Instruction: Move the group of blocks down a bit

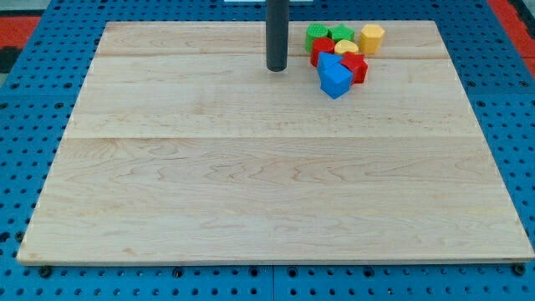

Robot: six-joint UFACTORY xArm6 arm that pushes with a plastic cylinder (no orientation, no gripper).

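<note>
Rod's top getting cut off, tip (277,68) sitting just left of the blocks (343,57), touching nothing, back ones overlapping.

A pale wooden board (251,167) made of joined planks fills most of the frame, evenly lit with a soft sheen. Around it lies a blue perforated surface (33,125) dotted with regular holes. Red patches show at the upper left (21,21) and upper right (514,12) corners, perhaps matting.
</note>
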